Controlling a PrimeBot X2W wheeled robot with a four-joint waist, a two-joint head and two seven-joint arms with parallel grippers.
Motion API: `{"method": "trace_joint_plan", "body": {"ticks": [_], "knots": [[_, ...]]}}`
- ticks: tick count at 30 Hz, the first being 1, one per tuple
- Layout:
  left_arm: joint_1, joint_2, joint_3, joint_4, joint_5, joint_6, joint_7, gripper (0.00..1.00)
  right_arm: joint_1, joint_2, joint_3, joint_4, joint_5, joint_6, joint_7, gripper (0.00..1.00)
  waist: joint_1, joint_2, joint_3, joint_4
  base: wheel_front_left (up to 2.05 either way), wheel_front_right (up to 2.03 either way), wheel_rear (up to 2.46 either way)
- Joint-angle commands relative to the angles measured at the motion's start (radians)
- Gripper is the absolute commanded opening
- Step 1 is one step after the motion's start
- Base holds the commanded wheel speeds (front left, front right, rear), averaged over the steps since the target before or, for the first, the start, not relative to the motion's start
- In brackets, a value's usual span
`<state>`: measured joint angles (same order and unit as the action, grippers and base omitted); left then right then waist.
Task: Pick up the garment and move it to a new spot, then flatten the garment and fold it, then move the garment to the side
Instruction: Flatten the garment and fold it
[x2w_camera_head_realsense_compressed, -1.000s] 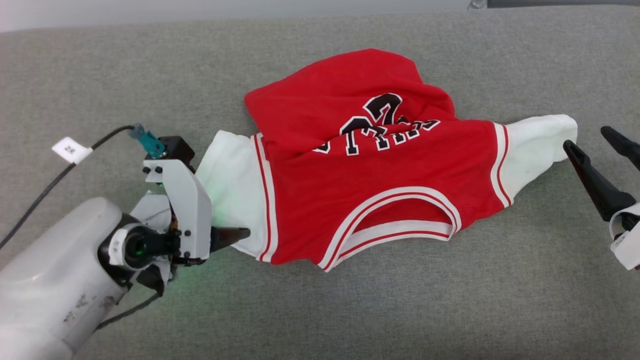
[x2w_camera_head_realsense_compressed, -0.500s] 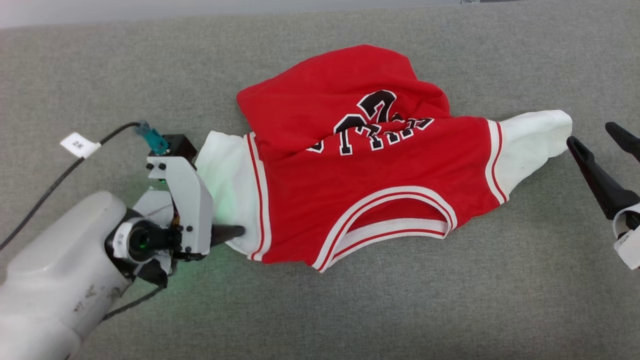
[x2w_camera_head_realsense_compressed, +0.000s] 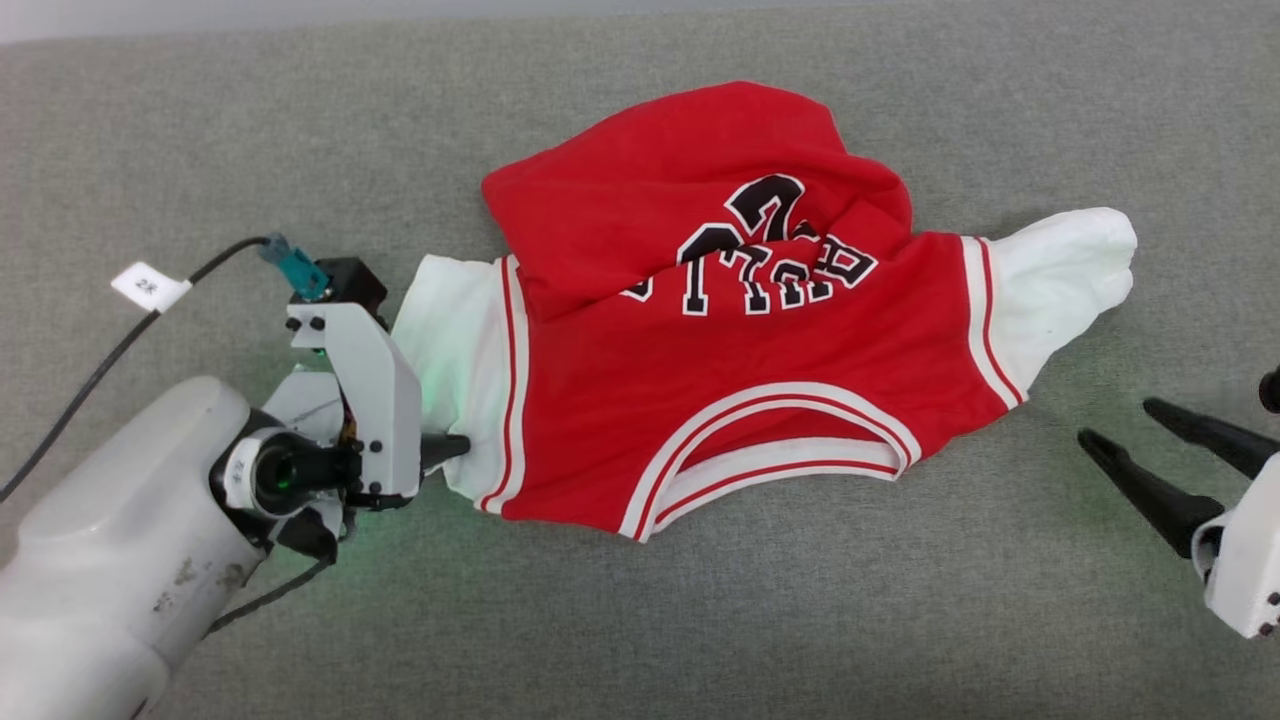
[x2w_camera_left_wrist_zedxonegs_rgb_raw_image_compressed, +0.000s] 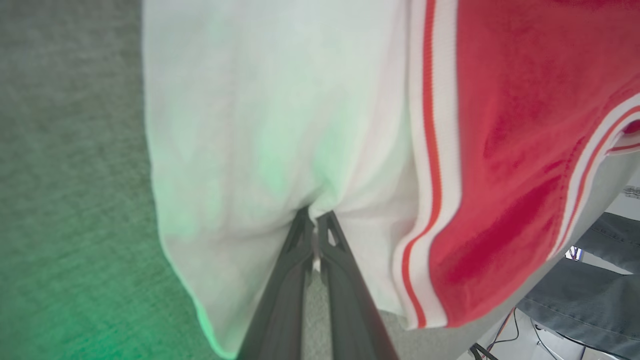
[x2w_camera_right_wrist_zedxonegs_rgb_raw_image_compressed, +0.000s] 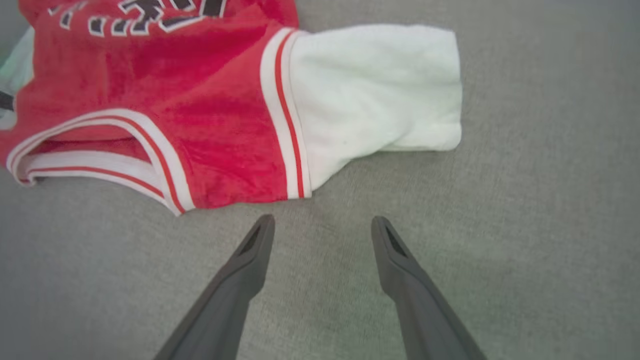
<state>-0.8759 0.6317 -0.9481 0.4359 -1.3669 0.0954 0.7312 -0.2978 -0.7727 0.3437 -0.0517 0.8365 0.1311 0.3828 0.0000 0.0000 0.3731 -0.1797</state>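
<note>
Left gripper (x2w_camera_head_realsense_compressed: 455, 447) on pale forearm (x2w_camera_head_realsense_compressed: 110, 560), fingers pinched together on garment (x2w_camera_head_realsense_compressed: 700, 400) sleeve, seemingly tilted low, right gripper (x2w_camera_head_realsense_compressed: 1118, 421) fingers spread wide, pointing up-left

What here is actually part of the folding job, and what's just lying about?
Part of the job: red jersey; left fingers, shut on its white sleeve; right fingers, open, not touching it.
Just there: tagged black cable; grey surface; a person's jeans.

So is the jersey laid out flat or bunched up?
Bunched up: the garment is wrinkled, its red body folded over itself, partly hiding the black lettering.
</note>
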Motion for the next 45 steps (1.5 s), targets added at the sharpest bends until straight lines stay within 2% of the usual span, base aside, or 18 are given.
{"method": "trace_joint_plan", "body": {"ticks": [1, 6, 15, 27, 28, 30, 31, 32, 41, 45], "knots": [[0.065, -0.073, -0.051, 0.022, 0.008, 0.000, -0.006, 0.00, -0.007, -0.008, 0.001, -0.006, 0.014, -0.001, 0.016, 1.00, 0.0000, 0.0000, 0.001, 0.002, 0.00, 0.00, 0.00], [0.054, -0.069, -0.051, 0.005, 0.017, -0.002, -0.009, 0.00, -0.067, -0.044, 0.023, -0.003, 0.048, -0.001, 0.113, 1.00, 0.0000, 0.0000, 0.014, 0.011, 0.00, 0.00, 0.00], [0.010, -0.097, -0.054, -0.016, 0.041, -0.011, -0.020, 0.00, -0.255, 0.007, 0.097, 0.171, 0.038, -0.001, 0.210, 1.00, 0.0000, 0.0000, 0.060, 0.050, 0.00, 0.00, 0.00], [-0.034, -0.120, -0.048, -0.016, 0.062, -0.020, -0.039, 0.00, -0.411, 0.068, 0.199, 0.376, 0.020, -0.001, 0.231, 0.99, 0.0000, 0.0000, 0.116, 0.082, 0.00, 0.00, 0.00], [-0.037, -0.122, -0.049, -0.016, 0.063, -0.022, -0.041, 0.00, -0.419, 0.070, 0.214, 0.388, 0.018, -0.001, 0.234, 0.60, 0.0000, 0.0000, 0.118, 0.084, 0.00, 0.00, 0.00], [-0.040, -0.127, -0.049, -0.014, 0.065, -0.025, -0.042, 0.00, -0.429, 0.076, 0.234, 0.408, 0.017, -0.001, 0.233, 0.35, 0.0000, 0.0000, 0.120, 0.088, 0.00, 0.00, 0.00], [-0.042, -0.130, -0.049, -0.013, 0.065, -0.028, -0.042, 0.00, -0.433, 0.077, 0.240, 0.417, 0.020, -0.001, 0.228, 0.13, 0.0000, 0.0000, 0.120, 0.089, 0.00, 0.00, 0.00], [-0.043, -0.132, -0.048, -0.012, 0.065, -0.030, -0.044, 0.00, -0.438, 0.077, 0.247, 0.426, 0.023, -0.001, 0.226, 0.00, 0.0000, 0.0000, 0.120, 0.091, 0.00, 0.00, 0.00], [-0.027, -0.126, 0.007, -0.022, 0.038, -0.066, -0.128, 0.00, -0.426, 0.022, 0.226, 0.428, 0.076, -0.001, 0.152, 0.00, 0.0000, 0.0000, 0.067, 0.105, 0.00, 0.00, 0.00], [-0.009, -0.090, 0.053, -0.073, 0.024, -0.084, -0.189, 0.00, -0.398, -0.016, 0.182, 0.366, 0.127, -0.001, 0.107, 0.00, 0.0000, 0.0000, 0.029, 0.120, 0.00, 0.00, 0.00]]}}
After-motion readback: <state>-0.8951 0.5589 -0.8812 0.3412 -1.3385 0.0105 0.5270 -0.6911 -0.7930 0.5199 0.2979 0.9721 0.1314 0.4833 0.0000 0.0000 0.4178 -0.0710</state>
